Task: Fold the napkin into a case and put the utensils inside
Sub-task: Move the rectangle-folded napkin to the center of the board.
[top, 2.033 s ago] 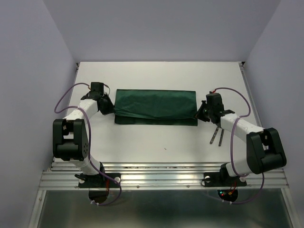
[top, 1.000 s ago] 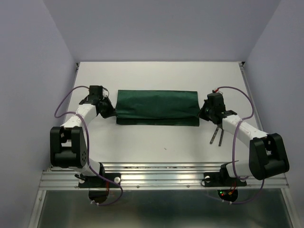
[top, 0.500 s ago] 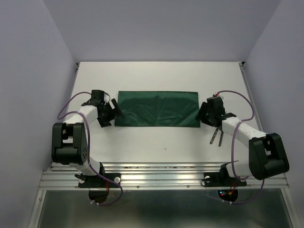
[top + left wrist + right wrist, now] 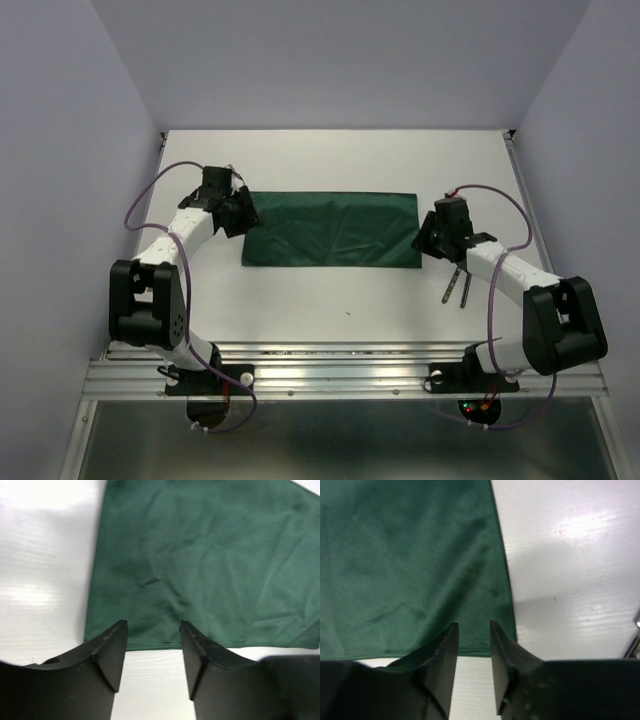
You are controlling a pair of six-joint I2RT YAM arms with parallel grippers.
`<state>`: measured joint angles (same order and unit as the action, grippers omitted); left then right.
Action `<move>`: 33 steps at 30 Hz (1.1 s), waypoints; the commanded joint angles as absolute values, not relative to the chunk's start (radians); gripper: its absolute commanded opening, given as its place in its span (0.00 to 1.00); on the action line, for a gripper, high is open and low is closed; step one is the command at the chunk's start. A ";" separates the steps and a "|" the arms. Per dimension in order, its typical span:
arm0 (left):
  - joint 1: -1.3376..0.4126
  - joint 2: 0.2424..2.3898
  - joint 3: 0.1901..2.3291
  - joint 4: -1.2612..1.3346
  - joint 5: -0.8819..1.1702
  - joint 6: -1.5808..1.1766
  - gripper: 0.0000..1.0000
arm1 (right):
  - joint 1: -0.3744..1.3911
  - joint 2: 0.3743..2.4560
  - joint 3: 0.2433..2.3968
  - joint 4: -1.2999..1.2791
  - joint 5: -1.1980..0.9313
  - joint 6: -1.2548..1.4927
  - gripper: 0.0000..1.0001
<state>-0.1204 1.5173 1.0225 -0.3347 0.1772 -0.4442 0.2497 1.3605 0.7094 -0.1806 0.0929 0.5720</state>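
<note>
The white table (image 4: 340, 160) leaves bare room beyond and before the dark green cloth napkin (image 4: 330, 230), pinched up at both ends a second ago, now flat at centre as a long folded strip: one fold looks done. The left gripper (image 4: 238, 210), wide and empty, hovers at its far-left corner; the right gripper (image 4: 426, 238), narrowly parted, empty, at its right edge. The silver fork and knife (image 4: 456, 285) lie near, untouched.

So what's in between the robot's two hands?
The green napkin lies flat between them, with the left hand at one end and the right hand at the other. The top view shows it.
</note>
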 commanded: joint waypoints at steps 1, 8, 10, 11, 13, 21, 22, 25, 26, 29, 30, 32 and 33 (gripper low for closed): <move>-0.153 1.560 1.141 -0.311 0.158 -0.443 0.54 | 0.256 1.403 0.811 -0.123 0.060 0.561 0.33; -0.170 1.802 1.353 -0.290 0.267 -0.479 0.39 | 0.265 1.652 1.044 -0.103 0.055 0.538 0.27; -0.178 1.847 1.409 -0.284 0.270 -0.489 0.38 | 0.265 1.706 1.121 -0.103 0.064 0.534 0.27; -0.179 1.868 1.426 -0.281 0.268 -0.495 0.38 | 0.265 1.730 1.144 -0.103 0.084 0.532 0.28; -0.179 1.930 1.486 -0.290 0.250 -0.497 0.38 | 0.265 1.802 1.189 -0.104 0.098 0.519 0.28; -0.167 2.101 1.657 -0.327 0.186 -0.457 0.38 | 0.225 2.020 1.394 -0.130 0.113 0.485 0.28; -0.167 2.111 1.678 -0.325 0.181 -0.454 0.38 | 0.213 2.058 1.410 -0.135 0.121 0.483 0.28; -0.163 2.160 1.724 -0.336 0.173 -0.436 0.38 | 0.195 2.120 1.459 -0.150 0.141 0.477 0.28; -0.161 2.170 1.733 -0.345 0.160 -0.433 0.38 | 0.195 2.131 1.466 -0.153 0.144 0.479 0.28; -0.153 2.203 1.752 -0.344 0.149 -0.419 0.38 | 0.186 2.145 1.476 -0.156 0.146 0.479 0.27; -0.153 2.212 1.755 -0.344 0.146 -0.416 0.38 | 0.186 2.143 1.476 -0.155 0.150 0.477 0.27; -0.150 2.220 1.763 -0.336 0.141 -0.413 0.38 | 0.186 2.140 1.474 -0.156 0.143 0.477 0.28; -0.149 2.230 1.766 -0.334 0.137 -0.413 0.38 | 0.186 2.135 1.474 -0.155 0.138 0.477 0.28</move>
